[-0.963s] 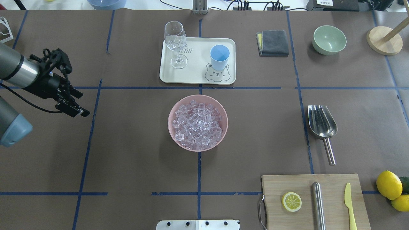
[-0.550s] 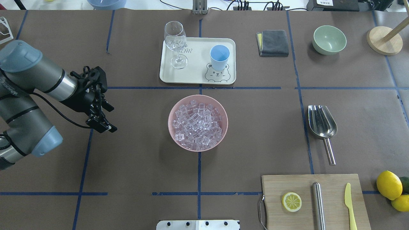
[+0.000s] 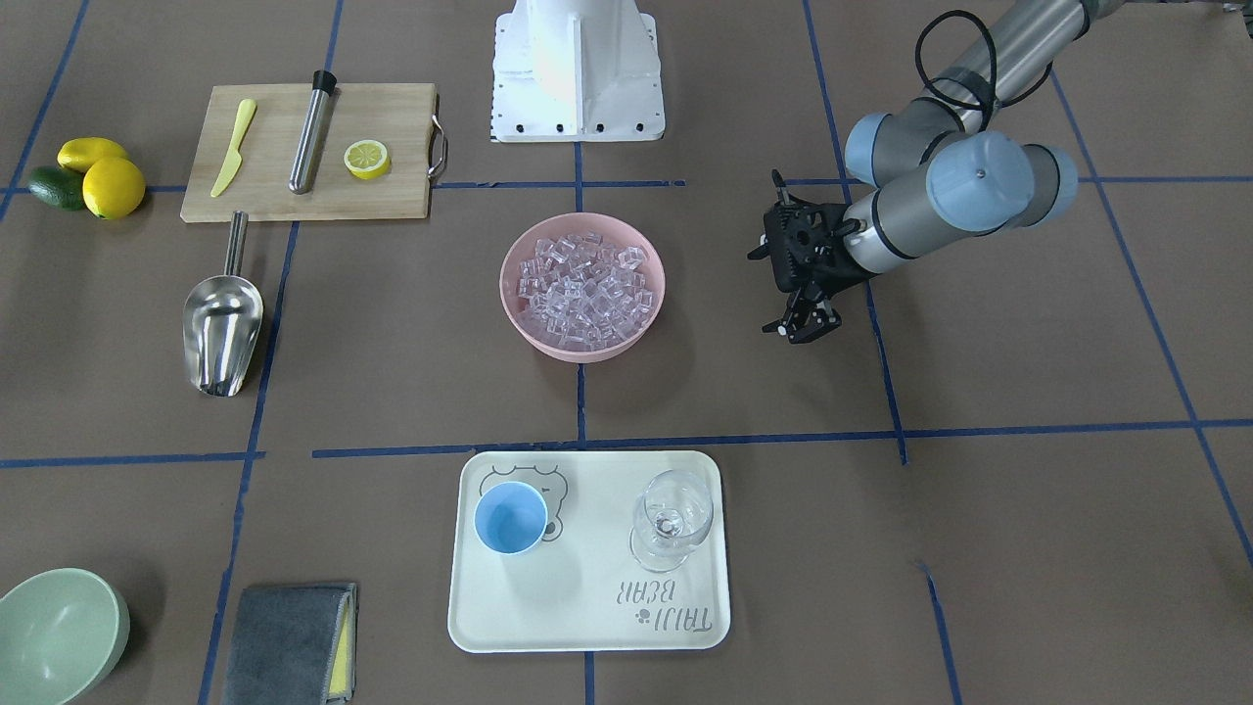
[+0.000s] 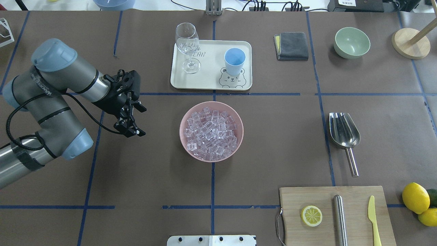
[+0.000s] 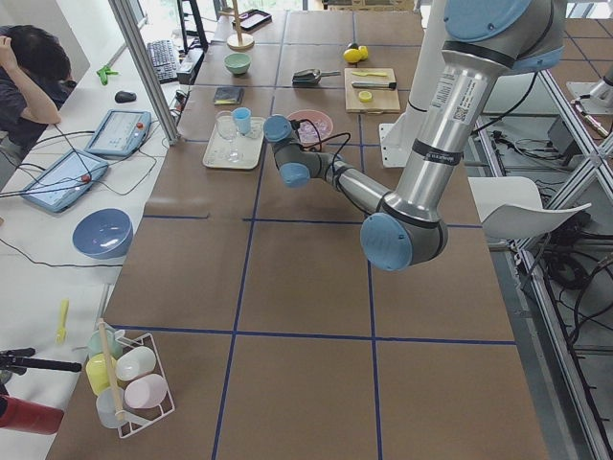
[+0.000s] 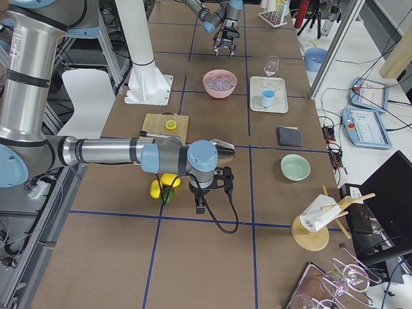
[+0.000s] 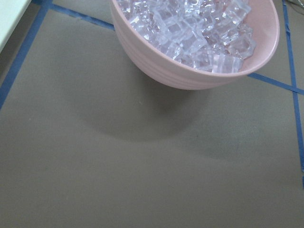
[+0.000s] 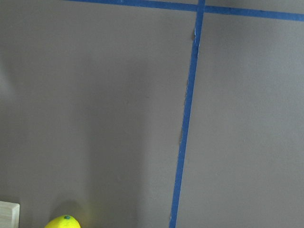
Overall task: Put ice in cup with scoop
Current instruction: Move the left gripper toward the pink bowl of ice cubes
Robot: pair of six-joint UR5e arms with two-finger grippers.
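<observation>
Only writing I can really read is "BEAR" on the cream tray (image 4: 211, 83); the word before it looks like "TAIJI". Left fingers (image 4: 131, 129) are spread wide with nothing in them, pointing down over the counter (image 4: 153, 177). The pink bowl (image 4: 184, 118) of ice (image 4: 211, 131) sits near them. The cup (image 4: 234, 60) stands on that tray, out beyond the bowl. The scoop (image 4: 343, 131) lies well apart, on the bowl's other side. Right fingers (image 6: 201, 205) hang near the lemons (image 6: 158, 188), and they're spread wide too.
</observation>
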